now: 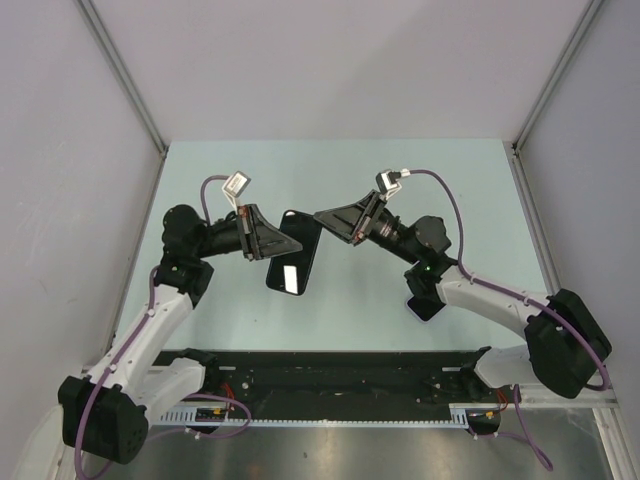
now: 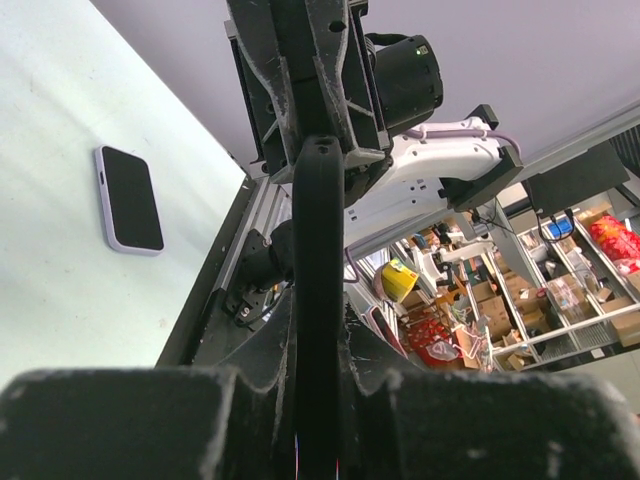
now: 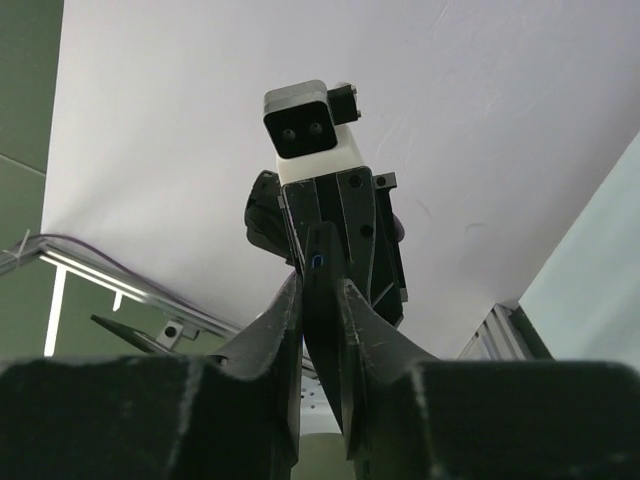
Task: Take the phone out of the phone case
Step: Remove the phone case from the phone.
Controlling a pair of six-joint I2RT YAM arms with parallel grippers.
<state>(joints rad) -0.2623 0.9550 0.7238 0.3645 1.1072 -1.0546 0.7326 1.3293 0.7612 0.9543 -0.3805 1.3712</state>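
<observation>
Both arms hold the black phone case up over the middle of the table, probably so that each can pull against the other. The left gripper is clamped on its 9 o'clock edge, and the right gripper pinches its 1 o'clock corner. Whether a phone sits inside the case I cannot tell. A lilac-rimmed phone lies flat, screen up, at 4 o'clock from the case, beside the right arm.
</observation>
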